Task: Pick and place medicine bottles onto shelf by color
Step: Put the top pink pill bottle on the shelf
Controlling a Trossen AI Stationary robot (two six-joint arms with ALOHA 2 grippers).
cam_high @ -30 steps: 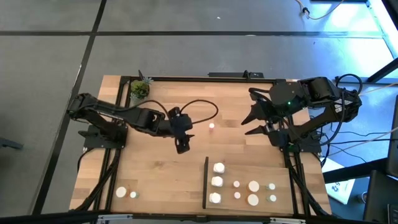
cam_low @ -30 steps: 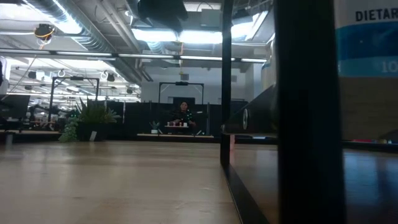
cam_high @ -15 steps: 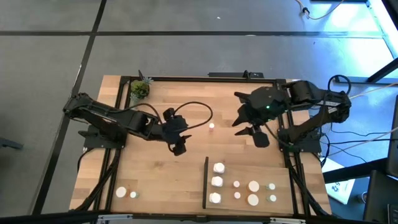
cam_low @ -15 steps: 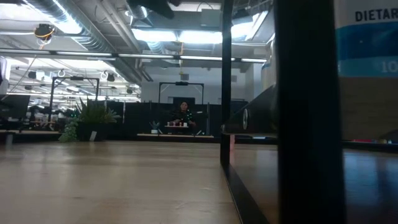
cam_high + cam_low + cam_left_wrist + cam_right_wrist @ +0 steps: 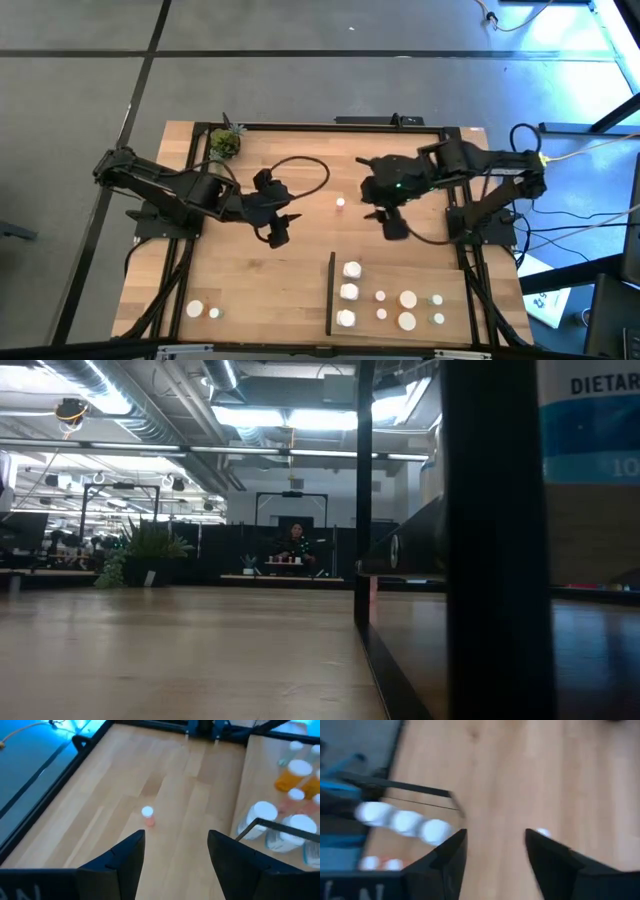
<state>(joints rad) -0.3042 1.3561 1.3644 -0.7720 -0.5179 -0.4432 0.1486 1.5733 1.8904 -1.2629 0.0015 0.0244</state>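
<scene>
- One small medicine bottle (image 5: 341,203), white cap over a pinkish body, is seen upright on the bare table, between both arms.
- It is judged light, stiff and easily tipped; its round sides should be taken.
- Right gripper (image 5: 392,222), well above it and a little to the side, is seen open and empty.
- Left gripper (image 5: 283,224), farther away, is also open.

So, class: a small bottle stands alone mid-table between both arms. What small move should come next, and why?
Probably the right tool, open and empty, should shift toward the lone small bottle and lower around it; it stands off the shelf.
</scene>
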